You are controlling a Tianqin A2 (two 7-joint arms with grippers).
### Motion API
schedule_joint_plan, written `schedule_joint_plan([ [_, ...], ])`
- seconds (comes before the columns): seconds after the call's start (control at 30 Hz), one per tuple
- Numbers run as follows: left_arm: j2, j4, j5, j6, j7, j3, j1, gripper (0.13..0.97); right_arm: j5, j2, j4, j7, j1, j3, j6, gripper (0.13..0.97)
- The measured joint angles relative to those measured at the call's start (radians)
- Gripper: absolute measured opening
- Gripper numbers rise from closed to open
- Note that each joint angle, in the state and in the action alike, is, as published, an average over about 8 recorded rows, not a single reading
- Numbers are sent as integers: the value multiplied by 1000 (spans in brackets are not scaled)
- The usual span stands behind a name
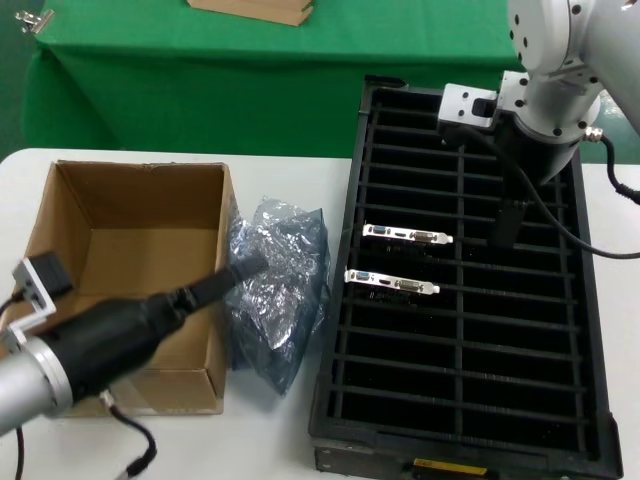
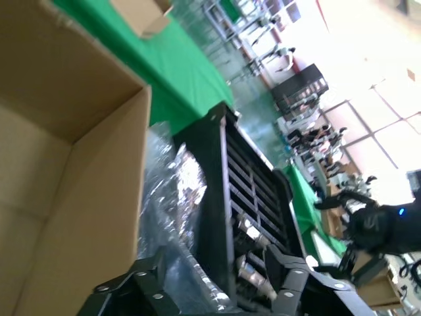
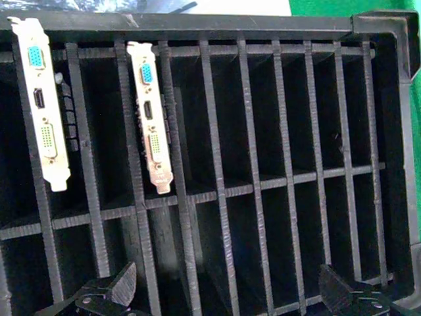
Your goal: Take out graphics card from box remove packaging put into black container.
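Observation:
The brown box (image 1: 120, 290) stands open at the left and looks empty; its wall also shows in the left wrist view (image 2: 72, 197). The crinkly grey-blue packaging (image 1: 280, 290) lies between the box and the black container (image 1: 335, 330). My left gripper (image 1: 248, 270) is open with its tips at the packaging (image 2: 164, 197). The graphics card (image 1: 407, 235) stands in a slot, with a like card (image 1: 392, 284) two slots nearer. In the right wrist view both brackets (image 3: 150, 112) (image 3: 43, 99) show a blue port. My right gripper (image 1: 505, 225) (image 3: 230, 289) hangs open and empty over the container (image 3: 217, 191).
A green-covered table (image 1: 200, 80) stands behind, with a tan cardboard piece (image 1: 250, 10) on it. White tabletop (image 1: 270, 440) shows in front of the box and the bag. The right arm's cable (image 1: 560, 225) hangs over the container.

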Motion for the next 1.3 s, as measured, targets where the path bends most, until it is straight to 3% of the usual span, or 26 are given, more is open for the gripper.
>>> schedule_joint_plan([
  [0.07, 10, 2, 0, -1, 12, -15, -7, 535, -5, 0, -2, 0, 0, 5, -2, 966],
  [0.2, 28, 12, -2, -2, 36, -48, -29, 535, -17, 0, -6, -1, 1, 18, -1, 966],
  [0.43, 57, 39, -10, 1, 83, -107, -60, 715, -35, 0, -6, -1, 2, 36, 1, 966],
  [0.57, 83, 53, -23, 13, 148, -164, -66, 776, -44, 0, 0, 3, 4, 38, 2, 966],
  [0.67, 118, 52, -27, 33, 239, -246, -65, 828, -48, 0, 6, 7, 6, 36, 8, 966],
  [0.9, 240, -16, 4, 96, 538, -537, -51, 908, -46, 0, -10, -4, -4, 46, 43, 966],
  [1.0, 279, -41, 18, 119, 625, -622, -51, 935, -36, 2, -39, -28, -15, 70, 76, 966],
  [1.1, 292, -49, 24, 125, 655, -647, -50, 954, -23, 5, -62, -54, -29, 99, 112, 966],
  [1.3, 295, -54, 30, 99, 663, -634, -32, 963, 11, 17, -21, -80, -91, 148, 163, 966],
])
